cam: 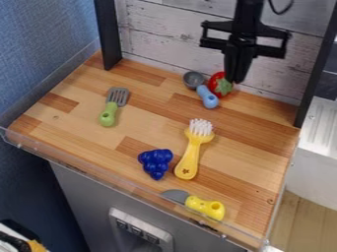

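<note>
Far right, we note the gripper (235,81) hides part of the red fruit (215,84); contact unclear to us. Far edge cuts off the arm (250,10) and cable (282,12). Near left, a dark item (15,240) runs out of frame, identity uncertain. Right, a white unit (315,167) is cropped. Markings on the near grey panel (138,230): too small for us.

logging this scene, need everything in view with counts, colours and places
strawberry: one, red and green, beside the gripper
spoon: one, grey and blue, left of the strawberry
slotted utensil: one, grey and green, left part of worktop
brush: one, yellow, white bristles, centre
grapes: one bunch, blue, left of the brush
knife: one, grey and yellow, near edge
worktop: one, wood-toned, under the toys
posts: two, black, back corners
plank backdrop: one, whitish, behind worktop
arm: one, black, top edge
gripper: one, black, below the arm
</note>
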